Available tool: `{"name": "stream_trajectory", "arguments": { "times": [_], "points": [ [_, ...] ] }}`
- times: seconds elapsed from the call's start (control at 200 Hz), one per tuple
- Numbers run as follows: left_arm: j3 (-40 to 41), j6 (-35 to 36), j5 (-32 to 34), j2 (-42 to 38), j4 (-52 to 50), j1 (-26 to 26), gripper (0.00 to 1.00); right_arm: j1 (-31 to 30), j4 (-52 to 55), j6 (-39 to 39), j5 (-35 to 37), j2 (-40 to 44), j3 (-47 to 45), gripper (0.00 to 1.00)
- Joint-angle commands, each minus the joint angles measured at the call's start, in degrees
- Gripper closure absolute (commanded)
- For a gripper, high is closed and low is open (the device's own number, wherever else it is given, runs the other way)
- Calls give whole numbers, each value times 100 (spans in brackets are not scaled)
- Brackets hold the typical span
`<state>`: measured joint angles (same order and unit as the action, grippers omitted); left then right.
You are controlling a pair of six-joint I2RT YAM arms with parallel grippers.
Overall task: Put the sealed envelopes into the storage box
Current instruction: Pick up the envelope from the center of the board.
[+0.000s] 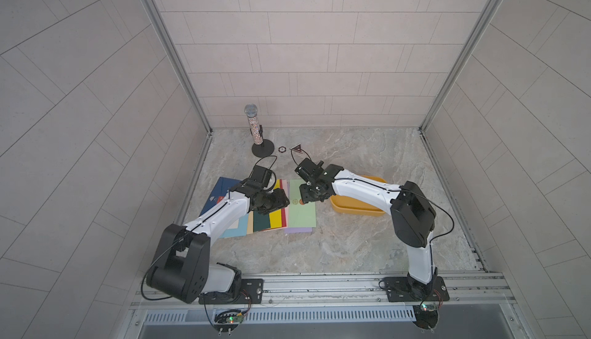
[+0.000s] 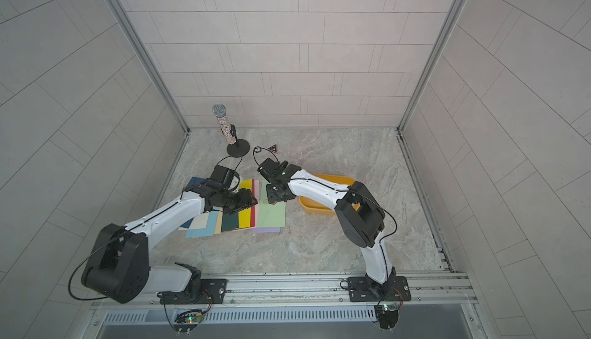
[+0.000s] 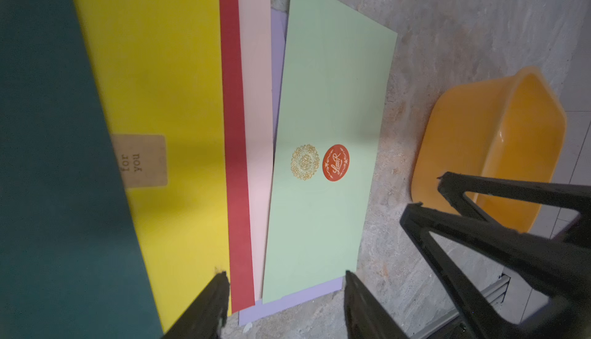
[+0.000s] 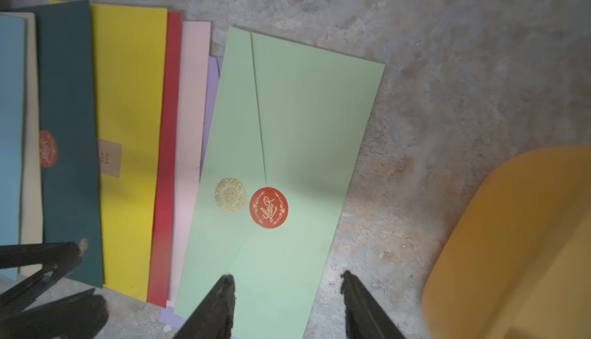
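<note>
Where the two arms meet near the middle of both top views, the fan of flat paper sealed envelopes [image 1: 275, 219] lies on the marbled grey tabletop [image 1: 319, 251] directly below both tools. The shallow mustard-yellow plastic storage box [image 1: 350, 209] sits just right of the fan, partly under the right arm. The light green envelope [image 4: 287, 123] tops the fan's right end (a round red seal sticker [image 4: 268, 208] and a gold filigree sticker [image 4: 230, 195] sit side by side at its flap tip). Lilac, pink, red, yellow, dark green, cream and light blue ones overlap leftward, with navy farthest left. The left gripper [image 3: 284, 292] hovers with jaws parted, holding nothing, above the red, pink and green strips. The right gripper [image 4: 286, 289] likewise gapes empty, one finger over the green envelope, the other over bare tabletop. Both forearms lean inward from the lower frame, wrists bent down.
</note>
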<state>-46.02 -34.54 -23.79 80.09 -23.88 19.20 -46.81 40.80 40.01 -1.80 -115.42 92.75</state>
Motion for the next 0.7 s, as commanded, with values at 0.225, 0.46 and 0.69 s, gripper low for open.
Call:
{"name": "stream_trajectory", "arguments": {
  "times": [0.225, 0.46, 0.69],
  "points": [
    [87, -81, 110, 628, 714, 149, 39, 152, 382, 152, 153, -525, 229, 38],
    [168, -88, 131, 1026, 992, 251, 40, 330, -75, 345, -415, -652, -156, 36],
    [320, -183, -102, 1361, 1411, 268, 41, 330, -414, 415, -996, -815, -377, 37]
  ]
}}
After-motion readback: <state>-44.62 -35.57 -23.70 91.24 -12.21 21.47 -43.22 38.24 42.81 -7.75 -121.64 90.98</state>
